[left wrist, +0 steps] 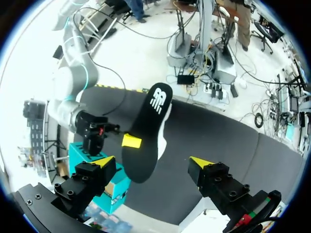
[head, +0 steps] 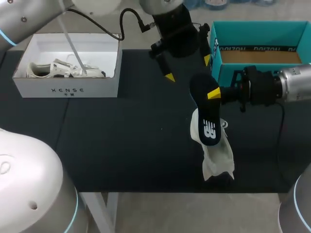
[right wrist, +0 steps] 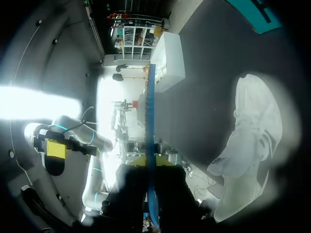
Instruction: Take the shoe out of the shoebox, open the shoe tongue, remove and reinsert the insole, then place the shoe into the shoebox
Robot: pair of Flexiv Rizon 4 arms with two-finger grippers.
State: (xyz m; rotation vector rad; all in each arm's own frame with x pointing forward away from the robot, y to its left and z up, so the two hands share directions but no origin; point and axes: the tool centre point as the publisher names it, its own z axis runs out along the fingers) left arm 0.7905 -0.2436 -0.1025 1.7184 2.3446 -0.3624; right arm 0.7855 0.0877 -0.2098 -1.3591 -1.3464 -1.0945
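Right gripper (head: 214, 93) pinches the insole (head: 206, 114) by its edge, with the shoe (head: 216, 158) just below. Left gripper (head: 188, 68) gapes wide, empty. Best to feed the insole in toe-first while the left gripper steadies the shoe.

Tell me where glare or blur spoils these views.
Right wrist view: white glare beside the edge-on insole, and the shoe looks soft and haloed. Left wrist view: bright washout behind the crisp insole. Head view: even light, no glare.

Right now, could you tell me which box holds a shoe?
The white box on the left, with a white shoe inside; the teal box is empty.
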